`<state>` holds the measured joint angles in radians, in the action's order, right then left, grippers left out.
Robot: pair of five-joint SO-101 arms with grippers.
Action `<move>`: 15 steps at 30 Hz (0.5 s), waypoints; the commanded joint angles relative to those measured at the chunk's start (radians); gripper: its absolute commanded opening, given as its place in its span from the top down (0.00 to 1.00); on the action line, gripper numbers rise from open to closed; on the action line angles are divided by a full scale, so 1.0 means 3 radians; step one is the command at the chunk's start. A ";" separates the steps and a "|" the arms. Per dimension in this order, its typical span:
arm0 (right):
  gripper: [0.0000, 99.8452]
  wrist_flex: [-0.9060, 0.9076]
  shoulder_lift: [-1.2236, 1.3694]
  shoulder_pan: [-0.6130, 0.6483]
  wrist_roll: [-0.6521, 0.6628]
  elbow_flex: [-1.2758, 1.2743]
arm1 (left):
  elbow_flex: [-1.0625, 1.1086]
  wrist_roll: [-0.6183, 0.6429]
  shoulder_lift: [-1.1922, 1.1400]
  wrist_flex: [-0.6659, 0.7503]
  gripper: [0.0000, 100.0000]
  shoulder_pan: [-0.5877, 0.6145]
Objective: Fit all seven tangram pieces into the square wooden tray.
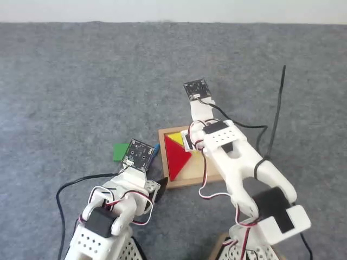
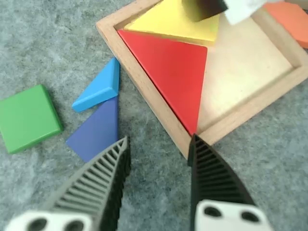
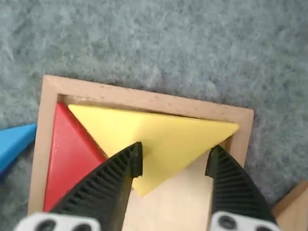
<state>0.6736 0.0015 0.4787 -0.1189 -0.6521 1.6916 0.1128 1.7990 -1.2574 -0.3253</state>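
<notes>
Right hand (image 3: 175, 153) spread over yellow triangle (image 3: 159, 130) in tray (image 3: 144, 98).

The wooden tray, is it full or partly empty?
Partly empty. The red triangle and yellow triangle lie in the tray; bare wood shows beside them, and the green square lies outside.

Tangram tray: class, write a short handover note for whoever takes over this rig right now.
Left gripper: open, empty, over the tray corner by the red triangle tip.
Right gripper: open, empty, over the yellow triangle.
Done: red and yellow triangles lie in the tray.
To do: green square, light blue triangle and dark blue piece lie on the carpet beside the tray; an orange piece lies outside its opposite side.
</notes>
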 commanded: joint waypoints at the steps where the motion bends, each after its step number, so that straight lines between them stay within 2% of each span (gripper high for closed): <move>1: 0.79 -0.0059 0.0043 0.0023 0.0015 0.0235 | -0.0028 -0.0010 0.0061 -0.0020 0.80 -0.0015; 7: 0.79 0.0003 -0.0366 0.0023 0.0015 0.0210 | -0.0028 -0.0010 0.0061 -0.0020 0.80 -0.0015; 15: 0.79 -0.0105 -0.1066 0.0013 0.0036 -0.0327 | -0.0028 -0.0010 0.0061 -0.0020 0.80 -0.0015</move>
<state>0.6736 -0.2179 0.4864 -0.1189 -0.7058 1.6916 0.1128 1.7990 -1.2574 -0.3253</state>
